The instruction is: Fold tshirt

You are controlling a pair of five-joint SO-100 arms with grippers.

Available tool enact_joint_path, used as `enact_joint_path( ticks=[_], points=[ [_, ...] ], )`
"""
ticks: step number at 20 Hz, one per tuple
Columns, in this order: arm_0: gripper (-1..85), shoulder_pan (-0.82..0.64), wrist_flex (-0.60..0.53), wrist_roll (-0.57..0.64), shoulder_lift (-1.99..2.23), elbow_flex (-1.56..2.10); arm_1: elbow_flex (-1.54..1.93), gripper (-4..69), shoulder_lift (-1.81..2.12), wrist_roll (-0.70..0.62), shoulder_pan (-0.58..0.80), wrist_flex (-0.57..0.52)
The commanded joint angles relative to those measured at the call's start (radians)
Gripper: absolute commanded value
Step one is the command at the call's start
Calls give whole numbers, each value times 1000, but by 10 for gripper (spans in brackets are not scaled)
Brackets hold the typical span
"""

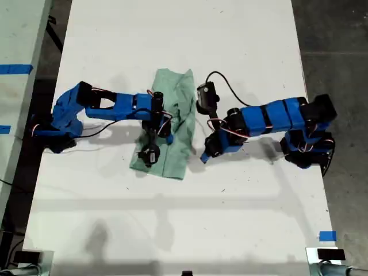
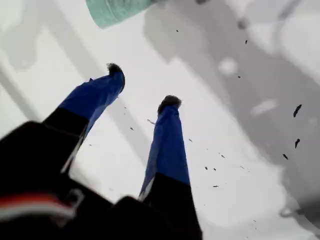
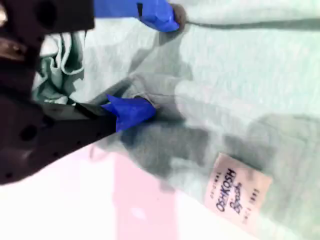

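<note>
My second gripper (image 3: 150,60) sits on the tshirt (image 1: 175,123), which lies bunched into a narrow strip near the middle of the white worktop (image 1: 184,34), between the two arms in the exterior view. In the second wrist view the jaws are spread, one blue fingertip (image 3: 132,109) pressing into a crease and the other resting on the cloth further off; no fabric is pinched between them, so I judge this gripper open and only about to grasp. A sewn label (image 3: 237,192) shows close to the edge of the cloth nearest that camera. My first gripper (image 2: 142,87) hangs over bare worktop with its jaws apart and nothing between them; only a corner of the tshirt shows beyond its tips. To do this step well, I would sink the lower fingertip fully under the crease before closing, so that it takes the whole layer rather than a loose wrinkle, and then lift just enough to carry the cloth over without dragging the strip sideways. The first gripper could pin the far edge to keep the fold line straight. The cloth looks limp and likely to slump if released early. No container is in view, so nothing is held in one.
</note>
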Motion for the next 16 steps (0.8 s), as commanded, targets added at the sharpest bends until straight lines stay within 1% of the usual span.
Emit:
enact_joint_path(
  ticks=[1, 4, 7, 8, 10, 11, 13, 16],
  points=[
    [277, 23, 40, -31, 293, 17, -5, 185, 74, 12, -12, -21],
    [278, 80, 40, -63, 514, 89, -5, 185, 71, 8, -6, -29],
    [302, 130, 26, -146, 673, 313, -14, 193, 51, 8, -3, -63],
    [308, 146, -34, -160, 750, 456, -26, 204, 38, 11, -3, -71],
    [294, 176, -227, -215, 969, 796, -81, 225, -3, 9, 0, -78],
    [283, 190, -253, -256, 1052, 905, -126, 229, -37, 8, 3, -78],
    [275, 221, -236, -298, 1104, 994, -232, 245, -121, 6, 9, -75],
    [247, 276, -310, -327, 1169, 1086, -413, 252, -275, 0, 20, -75]
  ],
)
